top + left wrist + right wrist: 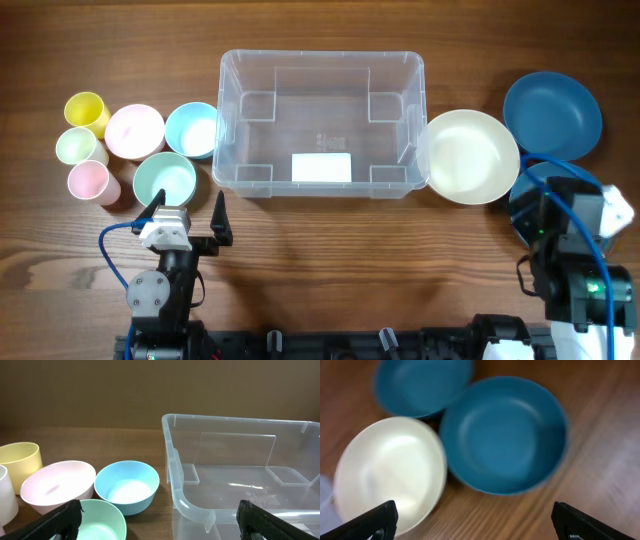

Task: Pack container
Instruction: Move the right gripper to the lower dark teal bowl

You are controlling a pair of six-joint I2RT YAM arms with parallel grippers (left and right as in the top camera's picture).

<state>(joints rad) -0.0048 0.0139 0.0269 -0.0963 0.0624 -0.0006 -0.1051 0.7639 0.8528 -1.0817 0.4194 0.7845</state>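
Note:
The clear plastic container (320, 56) stands empty at the table's middle, with a white label (321, 167) on its base. My left gripper (186, 213) hangs open just in front of its front-left corner, nothing between its fingers. In the left wrist view the container's rounded corner (186, 502) lies ahead between the black fingertips (62, 519), and a mint bowl (107, 520) sits by the left one. My right gripper (480, 521) is open and empty above a dark blue bowl, with a cream bowl (390, 470) and another dark blue bowl (502, 435) in front of it.
Left of the container are a pink bowl (134, 130), a light blue bowl (191, 129), the mint bowl (164, 180) and three small cups: yellow (86, 110), pale green (78, 146), pink (90, 182). Right are the cream bowl (472, 155), a blue bowl (552, 113) and another half under the right arm (526, 198).

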